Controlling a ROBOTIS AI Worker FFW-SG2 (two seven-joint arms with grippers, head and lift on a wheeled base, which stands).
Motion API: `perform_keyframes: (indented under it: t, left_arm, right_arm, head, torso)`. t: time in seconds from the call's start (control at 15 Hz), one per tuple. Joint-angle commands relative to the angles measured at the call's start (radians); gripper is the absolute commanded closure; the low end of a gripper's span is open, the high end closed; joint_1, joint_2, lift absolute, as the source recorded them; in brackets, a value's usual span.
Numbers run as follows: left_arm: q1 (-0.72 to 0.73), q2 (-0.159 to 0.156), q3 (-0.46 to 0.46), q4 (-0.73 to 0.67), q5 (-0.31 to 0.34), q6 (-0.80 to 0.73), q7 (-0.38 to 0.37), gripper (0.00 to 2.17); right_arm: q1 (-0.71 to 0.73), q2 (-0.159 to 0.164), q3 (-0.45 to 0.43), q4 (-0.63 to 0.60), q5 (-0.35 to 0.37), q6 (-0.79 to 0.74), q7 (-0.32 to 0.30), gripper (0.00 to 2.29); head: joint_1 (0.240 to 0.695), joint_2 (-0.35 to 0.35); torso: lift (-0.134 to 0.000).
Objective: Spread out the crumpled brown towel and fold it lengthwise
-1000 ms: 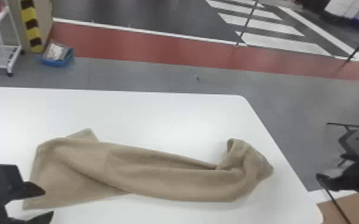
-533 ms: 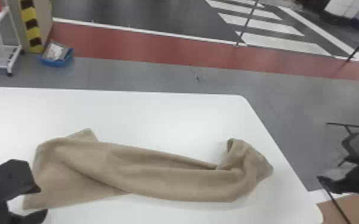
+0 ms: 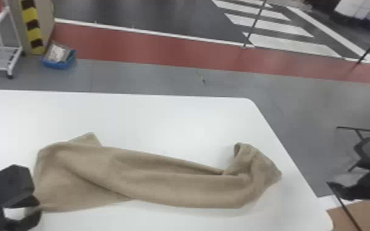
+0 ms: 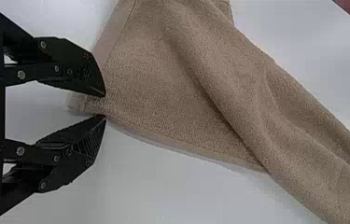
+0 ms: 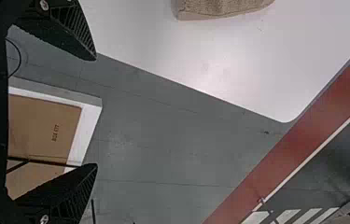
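because the crumpled brown towel lies twisted across the white surface, the left tool should pinch its corner well inside the hem, then pull gently. its tips are slightly apart around this corner; the right tool is wide apart, empty.

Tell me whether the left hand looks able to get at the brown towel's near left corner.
Probably yes: the left hand has its fingers parted with that corner of the brown towel between them, and nothing blocks it.
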Motion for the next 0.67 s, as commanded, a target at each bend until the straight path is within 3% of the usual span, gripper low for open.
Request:
perform_keyframes:
  t: [0.0, 0.07, 0.13, 0.33, 0.47, 0.6]
  left_arm:
    - [-0.007, -0.003, -0.002, 0.010, -0.005, 0.003, 0.005, 0.97]
    - [-0.008, -0.003, -0.002, 0.010, -0.005, 0.003, 0.005, 1.03]
    - [-0.008, -0.004, -0.002, 0.010, -0.010, 0.003, 0.006, 1.23]
    - [-0.008, -0.001, 0.001, 0.000, -0.011, 0.000, -0.008, 1.26]
    - [-0.007, -0.001, 0.001, -0.003, -0.011, 0.003, -0.011, 1.26]
    - [-0.002, -0.001, 0.000, -0.003, -0.013, 0.003, -0.011, 1.26]
  right_arm:
    - [0.001, 0.001, -0.003, 0.000, 0.000, 0.000, 0.000, 0.07]
    - [0.001, 0.001, -0.003, 0.000, 0.000, 0.000, 0.000, 0.07]
    - [0.001, 0.001, -0.003, 0.000, 0.000, -0.006, -0.002, 0.07]
    - [0.004, -0.007, 0.020, 0.006, 0.012, -0.104, -0.022, 0.08]
    - [-0.004, -0.044, 0.071, 0.051, 0.049, -0.206, -0.022, 0.08]
    - [-0.030, -0.090, 0.155, 0.113, 0.132, -0.279, -0.025, 0.09]
  head:
    - [0.695, -0.350]
    - [0.695, -0.350]
    - [0.695, -0.350]
    - [0.695, -0.350]
    - [0.695, -0.350]
    - [0.695, -0.350]
  torso:
    - [-0.124]
    - [-0.124]
    - [-0.124]
    - [-0.124]
    - [-0.124]
    - [-0.124]
